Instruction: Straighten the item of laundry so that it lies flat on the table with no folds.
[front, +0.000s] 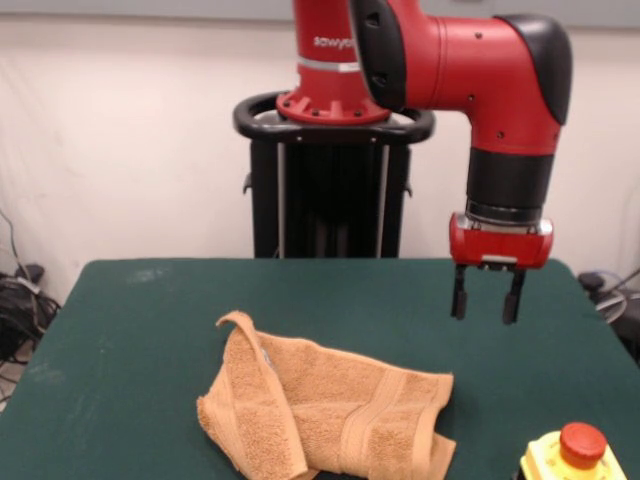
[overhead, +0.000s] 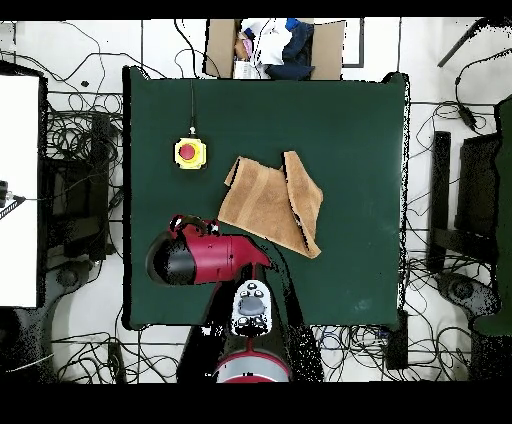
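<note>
The orange-tan towel (front: 330, 410) lies crumpled on the near middle of the dark green table (front: 130, 320). Its left part is folded over, with one corner standing up, and a flat woven band runs across its right part. In the overhead view the towel (overhead: 265, 200) lies near the middle of the table (overhead: 340, 120), with a strip along its right side folded over. My gripper (front: 485, 300) hangs open and empty above the table, to the right of the towel and farther back. It does not touch the towel. In the overhead view the arm hides it.
A yellow box with a red push button (front: 575, 455) stands at the near right corner of the table; it also shows in the overhead view (overhead: 189, 152), left of the towel. A cardboard box of clothes (overhead: 275, 48) sits beyond the table's top edge. Cables lie around the table.
</note>
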